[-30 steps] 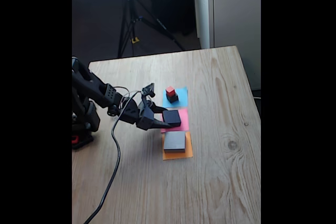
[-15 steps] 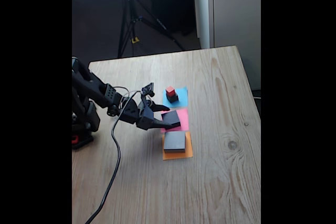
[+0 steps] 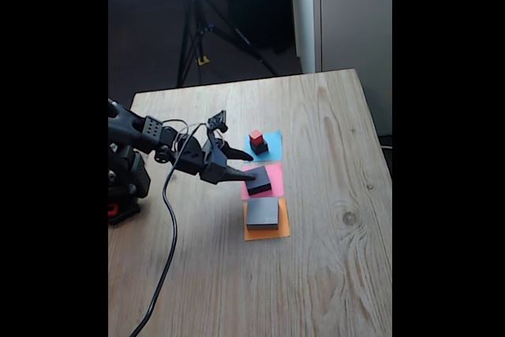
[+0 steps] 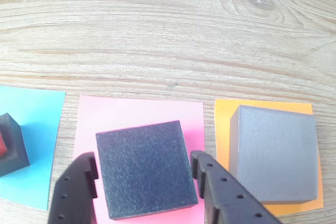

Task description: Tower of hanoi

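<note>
The medium black block [image 3: 259,183] [image 4: 144,174] lies flat on the pink paper square [image 3: 274,177] [image 4: 139,114], turned a little askew. My gripper [image 3: 251,170] [image 4: 143,160] is open above it, the fingers apart. The wide flat grey block [image 3: 262,212] [image 4: 275,153] lies on the orange paper [image 3: 268,232] [image 4: 223,124]. The tiny red cube [image 3: 256,136] rests on the small dark grey block [image 3: 259,147] [image 4: 10,148], which stands on the blue paper [image 3: 273,143] [image 4: 37,114].
The arm's base [image 3: 126,183] stands at the left table edge in the fixed view, with a black cable [image 3: 167,250] trailing toward the front. A tripod [image 3: 197,29] stands on the floor behind the wooden table [image 3: 331,258]. Bare wood lies right of the papers.
The gripper has let go of the black block and left it on the pink paper. The arm has risen slightly. The other blocks have not moved.
</note>
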`<control>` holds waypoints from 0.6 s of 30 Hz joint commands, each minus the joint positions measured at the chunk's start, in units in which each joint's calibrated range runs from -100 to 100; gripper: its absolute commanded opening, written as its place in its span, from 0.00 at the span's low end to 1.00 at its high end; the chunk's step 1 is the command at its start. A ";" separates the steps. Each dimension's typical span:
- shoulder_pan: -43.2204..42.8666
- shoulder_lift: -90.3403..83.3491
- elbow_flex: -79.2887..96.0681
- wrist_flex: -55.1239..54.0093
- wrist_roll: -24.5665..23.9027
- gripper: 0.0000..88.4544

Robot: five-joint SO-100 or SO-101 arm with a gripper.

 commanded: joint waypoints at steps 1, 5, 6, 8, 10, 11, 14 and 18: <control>-1.62 -8.39 -8.75 15.10 0.69 0.14; -4.21 -12.63 -19.02 30.56 -1.65 0.00; -4.71 -13.16 -21.56 34.21 -2.15 0.00; -6.13 -14.30 -26.93 41.25 -4.66 0.00; -7.80 -15.28 -32.20 49.66 -1.15 0.00; -8.72 -15.81 -34.47 52.25 -2.98 0.00; -11.48 -16.72 -43.02 61.81 -4.82 0.00; -14.41 -16.87 -53.38 70.87 -6.83 0.00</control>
